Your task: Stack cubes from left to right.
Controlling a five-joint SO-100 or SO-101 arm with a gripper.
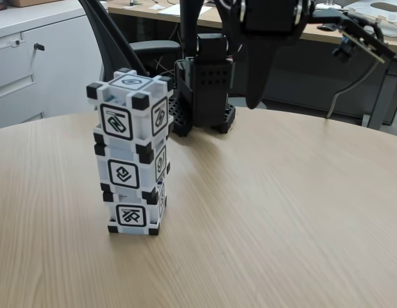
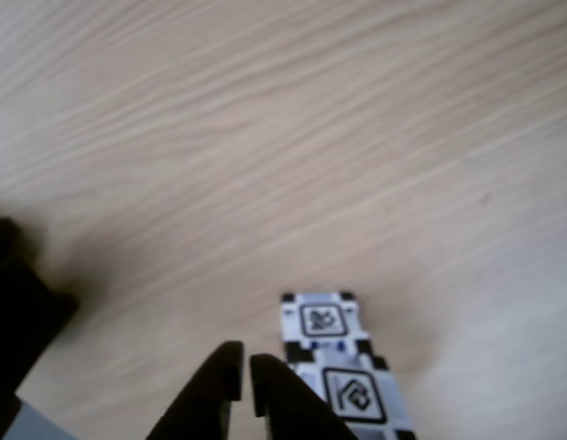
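Note:
Three white-grey cubes with black corners stand in one slightly crooked tower left of centre on the wooden table [image 1: 281, 212]: top cube [image 1: 131, 106], middle cube [image 1: 129, 171], bottom cube [image 1: 134, 216]. My black gripper [image 1: 254, 102] hangs in the air to the right of the tower and behind it, clear of it. In the other view the gripper [image 2: 245, 368] looks down at the table, its fingers pressed almost together with nothing between them, and the tower [image 2: 324, 321] shows just to its right.
The arm's black base [image 1: 201, 96] stands at the table's far edge behind the tower. Beyond it are an office chair [image 1: 153, 50], a desk [image 1: 301, 32] and a white cabinet [image 1: 38, 58]. Bare tabletop spreads to the right and front.

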